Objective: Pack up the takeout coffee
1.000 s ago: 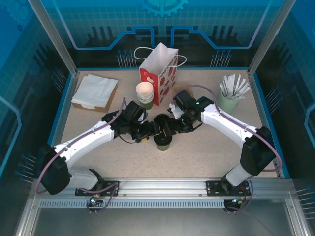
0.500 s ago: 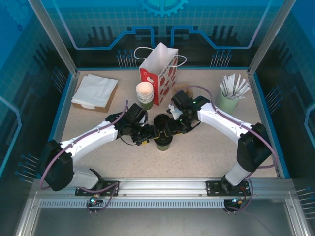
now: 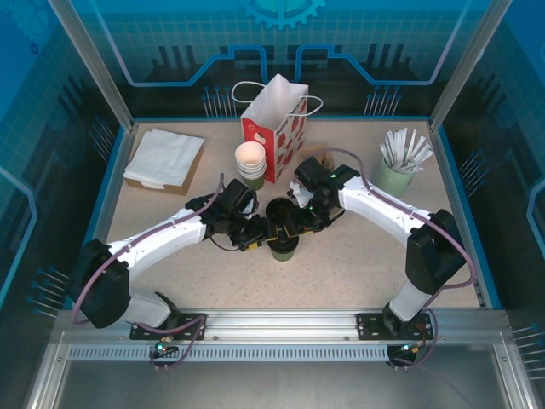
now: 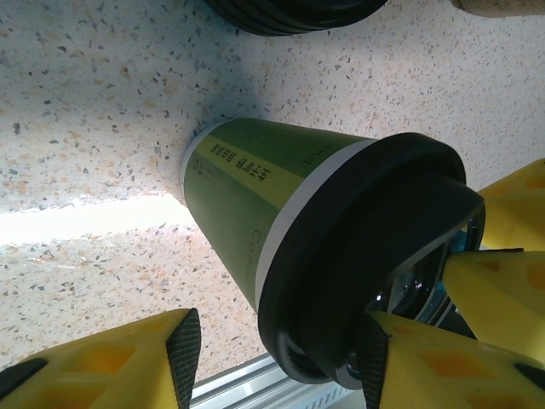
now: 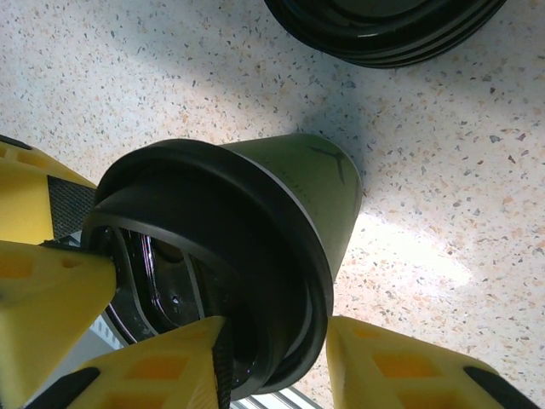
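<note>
From above, we see the takeout coffee [image 3: 283,248] standing on the tabletop [image 3: 358,264], near the middle and toward the near edge. It is well in front of the white and red gift bag [image 3: 274,128]. The left hand [image 3: 262,233] and the right hand [image 3: 295,227] meet over the cup's top from either side. A stack of black lids [image 3: 279,211] lies just behind them. A stack of paper cups [image 3: 250,162] stands just beside the bag.

In the left wrist view, we look along the takeout coffee [image 4: 247,196], its green wall leaning away from us and its black lid nearest the camera. The left hand [image 4: 277,354] is fairly wide, straddling the lid's lower edge. One finger touches the lid and the other stands a little apart from it. The stack of black lids [image 4: 289,13] lies at the top edge.

In the right wrist view, the takeout coffee [image 5: 315,187] sits with its lid facing us. The right hand [image 5: 277,358] is narrow, with the lid's rim pinched between its yellow fingers [image 5: 400,366]. The stack of black lids [image 5: 383,30] lies beyond on the speckled tabletop [image 5: 170,77].
</note>
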Robot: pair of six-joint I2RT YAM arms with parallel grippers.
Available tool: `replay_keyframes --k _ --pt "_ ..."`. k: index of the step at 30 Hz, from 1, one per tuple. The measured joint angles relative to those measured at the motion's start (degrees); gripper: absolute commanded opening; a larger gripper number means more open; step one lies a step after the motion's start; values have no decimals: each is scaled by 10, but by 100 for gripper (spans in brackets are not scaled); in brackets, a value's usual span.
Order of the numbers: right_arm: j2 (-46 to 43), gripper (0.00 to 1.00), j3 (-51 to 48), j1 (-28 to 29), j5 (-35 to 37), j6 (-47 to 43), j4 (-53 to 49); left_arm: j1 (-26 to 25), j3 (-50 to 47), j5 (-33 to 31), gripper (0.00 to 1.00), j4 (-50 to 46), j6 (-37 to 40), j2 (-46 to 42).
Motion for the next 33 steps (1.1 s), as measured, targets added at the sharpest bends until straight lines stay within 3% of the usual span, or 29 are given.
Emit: replay_keyframes --k 8,18,28,33 --pt "6 33 5 0 1 0 -7 -1 -6 0 46 11 1 1" --pt "6 34 5 0 1 0 -7 -1 -34 9 46 53 -4 -13" --pt "-1 39 4 0 -3 0 1 -1 -11 0 53 17 -3 -9" --pt "-16 45 4 0 12 -2 9 -1 5 -16 64 -14 -6 -9"
